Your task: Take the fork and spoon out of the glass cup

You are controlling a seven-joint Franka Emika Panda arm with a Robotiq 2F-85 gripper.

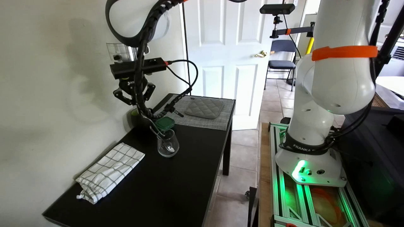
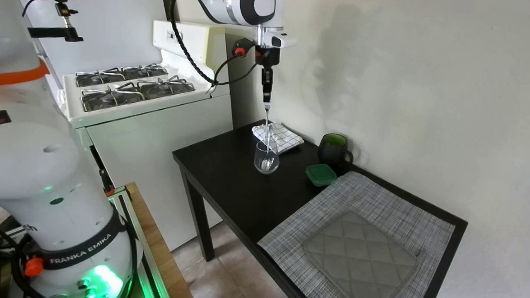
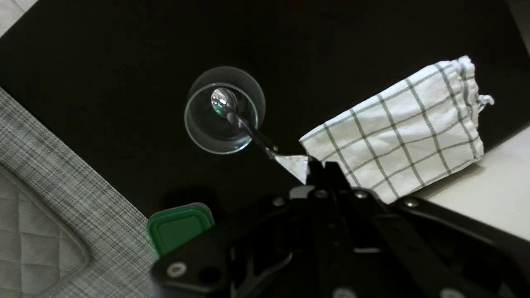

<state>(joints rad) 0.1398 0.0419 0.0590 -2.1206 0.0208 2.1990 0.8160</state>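
The Robotiq gripper (image 2: 267, 103) stands above the glass cup (image 1: 161, 147), its fingers narrow and clamped on the tine end of one silver utensil. That is probably the fork (image 2: 267, 121), its lower end being the handle. It reaches down from the fingertips to the cup's mouth; whether the lower end sits just inside or just over the rim I cannot tell. In an exterior view it looks nearly upright, but the wrist view gives it a slant: the long axis rises outward across the cup's rim on the side of the wall (image 2: 414, 103), so the fingers are off to that side, not centred over the opening. The coming pull turns on that slant. Drawing up along it, away from the cup, should free the fork with least risk of catching the rim or dragging the spoon (image 3: 223, 101).

The spoon rests bowl down in the cup, its handle leaning over the same side, the tip apart from the fingers; it likely needs its own grasp.

Farther from the cup on the black table (image 2: 232, 165), the checked cloth (image 3: 393, 128) lies wallward. The green-lidded container (image 2: 321, 174) sits placemat-side, the dark mug (image 2: 331, 151) just behind it. Past these from the cup come the woven placemat (image 2: 285, 240) and quilted pot holder (image 2: 360, 256), then, well beyond, the panelled door (image 1: 230, 56).
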